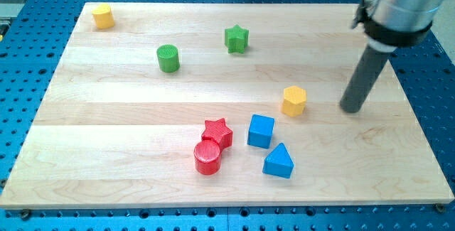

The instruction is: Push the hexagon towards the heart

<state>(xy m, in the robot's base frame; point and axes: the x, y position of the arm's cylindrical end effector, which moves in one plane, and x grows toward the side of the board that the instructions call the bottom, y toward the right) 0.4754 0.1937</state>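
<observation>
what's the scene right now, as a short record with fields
tip: my tip on the board, to the view's right of the yellow hexagon, apart from it
target: yellow block at top left corner, shape unclear, maybe the heart
green: cylinder and star in the upper middle
red: star touching cylinder
blue: cube above triangle
surface: wooden board

Green cylinder, green star, red star, red cylinder, blue cube, blue triangle
</observation>
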